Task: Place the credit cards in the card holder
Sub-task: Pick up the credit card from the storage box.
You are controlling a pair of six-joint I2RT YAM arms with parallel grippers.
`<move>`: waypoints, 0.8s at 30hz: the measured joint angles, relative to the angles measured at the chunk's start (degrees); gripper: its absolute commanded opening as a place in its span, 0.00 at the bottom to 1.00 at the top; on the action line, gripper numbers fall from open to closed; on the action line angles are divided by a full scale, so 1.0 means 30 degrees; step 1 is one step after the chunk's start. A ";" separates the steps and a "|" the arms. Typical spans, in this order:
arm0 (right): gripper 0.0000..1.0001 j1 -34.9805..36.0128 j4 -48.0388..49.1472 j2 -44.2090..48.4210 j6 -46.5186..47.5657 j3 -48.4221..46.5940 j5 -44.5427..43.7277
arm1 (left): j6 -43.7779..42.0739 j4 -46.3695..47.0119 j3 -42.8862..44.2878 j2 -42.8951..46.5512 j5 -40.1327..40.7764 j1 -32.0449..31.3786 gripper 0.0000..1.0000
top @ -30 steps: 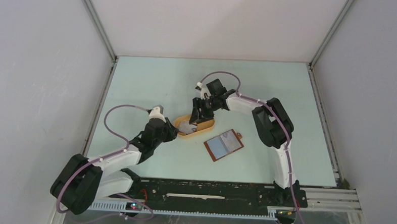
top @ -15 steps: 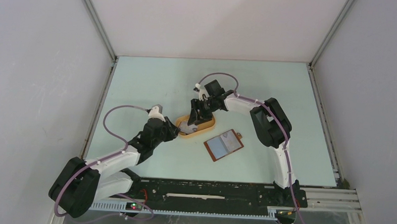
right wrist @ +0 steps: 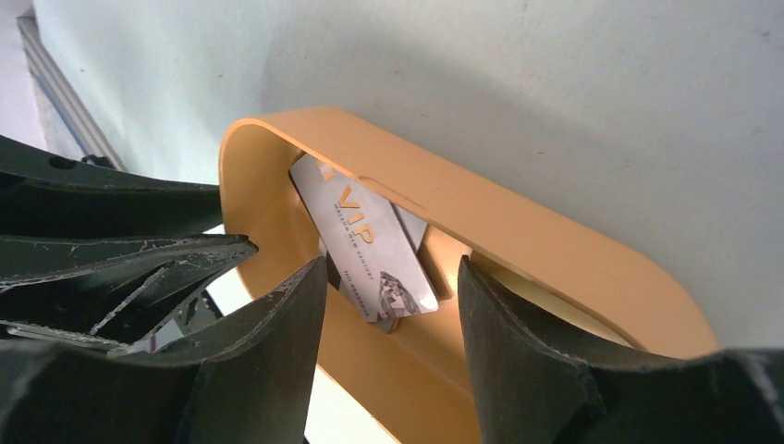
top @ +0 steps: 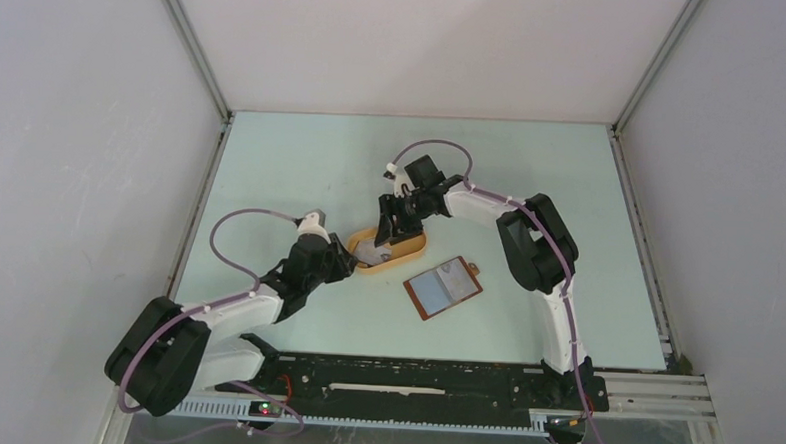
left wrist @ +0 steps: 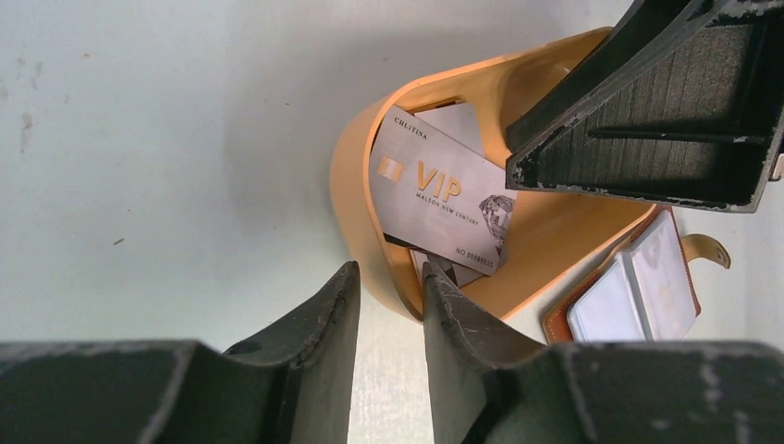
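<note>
The left arm (top: 230,313) stretches low from its base toward two o'clock, and the left gripper (left wrist: 388,277) has its jaws a narrow slit apart. The right arm (top: 543,254) folds at the elbow and reaches toward eight o'clock. The right gripper (right wrist: 393,277) points down with its jaws a little over half open.

pale green bench (top: 292,158), boxed in by white walls (top: 427,43)
three plain panels, metal posts (top: 194,43) at the far corners, soft even light
</note>
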State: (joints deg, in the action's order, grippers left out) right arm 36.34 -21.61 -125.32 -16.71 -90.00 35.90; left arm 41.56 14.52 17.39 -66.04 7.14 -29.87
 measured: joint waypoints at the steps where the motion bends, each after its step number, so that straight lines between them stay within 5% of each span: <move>1: 0.63 -0.0007 -0.0175 0.0000 0.0153 -0.0131 -0.0197 | -0.0007 0.0175 0.0000 -0.0138 -0.0029 0.0000 0.33; 24: 0.60 0.0182 -0.0277 -0.0699 0.0335 -0.0794 0.2390 | 0.0007 0.1071 0.0000 -0.0780 -0.0466 0.0044 0.27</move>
State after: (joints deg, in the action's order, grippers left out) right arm 36.88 -22.44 -127.42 -15.70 -92.38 43.07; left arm 41.58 17.74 17.39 -68.38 5.74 -29.74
